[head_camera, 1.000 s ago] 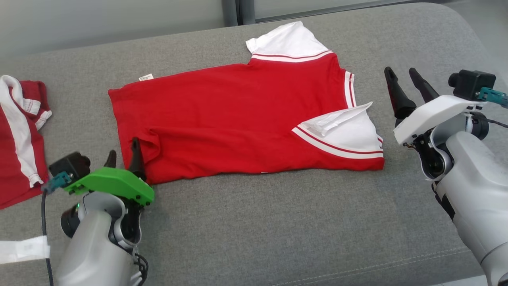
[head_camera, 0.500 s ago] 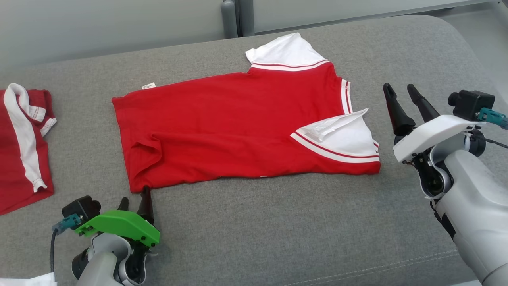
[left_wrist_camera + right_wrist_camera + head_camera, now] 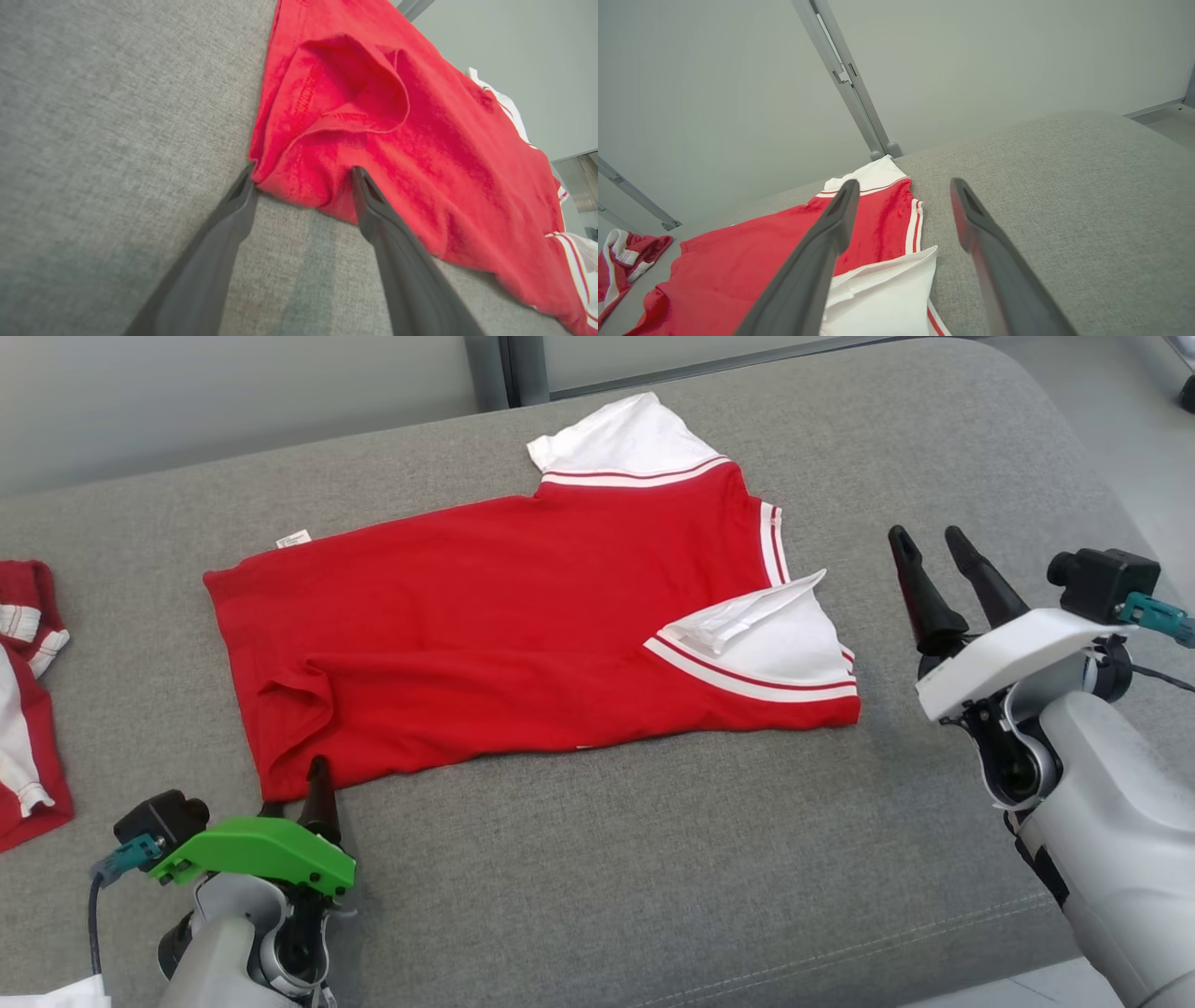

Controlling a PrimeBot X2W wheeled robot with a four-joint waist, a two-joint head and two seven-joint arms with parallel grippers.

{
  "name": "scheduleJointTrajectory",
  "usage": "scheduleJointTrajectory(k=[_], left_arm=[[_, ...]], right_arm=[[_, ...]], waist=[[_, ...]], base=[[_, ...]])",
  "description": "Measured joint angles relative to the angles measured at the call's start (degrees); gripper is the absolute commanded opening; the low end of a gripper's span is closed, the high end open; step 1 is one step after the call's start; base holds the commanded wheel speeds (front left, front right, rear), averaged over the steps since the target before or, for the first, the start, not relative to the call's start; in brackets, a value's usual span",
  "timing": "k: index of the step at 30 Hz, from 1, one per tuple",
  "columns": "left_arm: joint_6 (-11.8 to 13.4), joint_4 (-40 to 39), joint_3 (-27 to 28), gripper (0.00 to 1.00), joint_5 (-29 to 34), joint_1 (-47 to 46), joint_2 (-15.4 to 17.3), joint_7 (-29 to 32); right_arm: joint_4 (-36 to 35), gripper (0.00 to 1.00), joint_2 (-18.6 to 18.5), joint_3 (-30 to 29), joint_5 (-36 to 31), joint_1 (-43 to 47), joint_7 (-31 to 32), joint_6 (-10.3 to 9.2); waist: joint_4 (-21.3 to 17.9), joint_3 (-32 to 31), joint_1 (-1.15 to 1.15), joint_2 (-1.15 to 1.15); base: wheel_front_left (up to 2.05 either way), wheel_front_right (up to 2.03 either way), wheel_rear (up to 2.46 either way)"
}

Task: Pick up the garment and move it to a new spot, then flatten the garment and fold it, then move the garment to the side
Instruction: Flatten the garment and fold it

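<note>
The red shirt (image 3: 504, 635) lay flat on the gray couch (image 3: 597, 859), its near corner between the wide-open left gripper (image 3: 297, 793), which would best catch both layers before pinching, while the right gripper (image 3: 926, 537) hovered open beside the collar.

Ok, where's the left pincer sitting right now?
In the head view the left pincer is at the lower left, open, with its tips at the near-left corner of the red shirt on the grey cushion.
</note>
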Motion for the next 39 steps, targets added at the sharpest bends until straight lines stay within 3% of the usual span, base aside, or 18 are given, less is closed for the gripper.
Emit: scheduleJointTrajectory(k=[2,3,10,16,27,28,29,30,31,32,33,34,35,36,39], left_arm=[[0.0,-0.1,0.1,0.20,0.0,-0.6,0.0,-0.5],[0.0,-0.1,0.1,0.00,0.0,-0.8,-0.1,-0.8],[0.2,-1.7,-0.2,0.00,0.2,-1.3,-0.4,-3.3],[0.0,-3.8,-1.4,0.00,2.4,-1.8,-0.5,-4.7],[-0.6,-6.2,-3.3,0.00,2.7,-1.8,-0.5,-5.1],[-0.6,-6.4,-3.3,0.00,2.7,-1.8,-0.5,-5.2],[-0.6,-6.6,-3.3,0.00,2.7,-1.8,-0.5,-5.3],[-0.6,-6.8,-3.3,0.00,2.7,-1.8,-0.6,-5.5],[-0.6,-6.9,-3.4,0.00,2.7,-1.8,-0.6,-5.5],[-0.6,-7.0,-3.5,0.00,2.8,-1.8,-0.6,-5.5],[-0.6,-7.0,-3.7,0.00,2.8,-1.8,-0.6,-5.5],[-0.6,-7.1,-3.8,0.00,2.8,-1.8,-0.6,-5.5],[-0.6,-7.1,-3.9,0.00,2.8,-1.8,-0.6,-5.5],[-0.6,-7.2,-4.0,0.00,2.8,-1.8,-0.6,-5.5],[-0.5,-7.3,-4.2,0.00,2.8,-1.8,-0.6,-5.5]], right_arm=[[0.0,1.00,-0.5,-0.5,0.0,1.1,0.0,0.00],[0.0,1.00,-0.6,-0.6,0.0,1.9,0.0,0.00],[3.9,1.00,1.0,0.2,2.4,9.6,0.0,0.00],[4.7,1.00,3.0,1.7,3.8,10.0,0.0,0.00],[8.9,1.00,3.2,1.5,6.2,9.8,1.9,0.00],[9.2,0.94,3.3,1.7,6.3,9.5,2.1,0.00],[9.5,0.77,3.4,1.9,6.3,9.1,2.5,0.00],[9.8,0.49,3.6,2.1,6.4,8.6,2.8,0.00],[10.0,0.40,3.8,2.3,6.6,8.2,2.9,0.00],[10.2,0.31,4.0,2.6,6.7,7.8,3.4,0.00],[10.3,0.31,4.2,2.8,6.7,7.5,3.8,0.00],[10.4,0.24,4.3,3.0,6.7,7.3,3.9,0.00],[10.5,0.15,4.4,3.2,6.7,7.2,3.9,0.00],[10.5,0.00,4.4,3.3,6.7,7.1,3.9,0.00],[10.4,0.00,4.3,3.5,6.7,6.5,3.7,0.00]], waist=[[-0.3,0.3,0.00,0.00],[-0.3,0.4,0.00,0.00],[0.7,0.6,0.00,0.00],[1.7,1.3,0.00,0.00],[3.6,2.0,0.00,0.00],[3.7,2.1,0.00,0.00],[3.8,2.2,0.00,0.00],[3.9,2.3,0.00,0.00],[4.0,2.3,0.00,0.00],[4.1,2.4,0.00,0.00],[4.1,2.4,0.00,0.00],[4.2,2.5,0.00,0.00],[4.3,2.5,0.00,0.00],[4.4,2.6,0.00,0.00],[4.6,2.6,0.00,0.00]], base=[[0.00,0.00,0.00],[0.00,0.00,0.00],[0.00,0.00,0.00],[0.00,0.00,0.00],[0.00,0.00,0.00],[0.00,0.00,0.00],[0.00,0.00,0.00],[0.00,0.00,0.00],[0.00,0.00,0.00],[0.00,0.00,0.00],[0.00,0.00,0.00],[0.00,0.00,0.00],[0.00,0.00,0.00],[0.00,0.00,0.00],[0.00,0.00,0.00]])
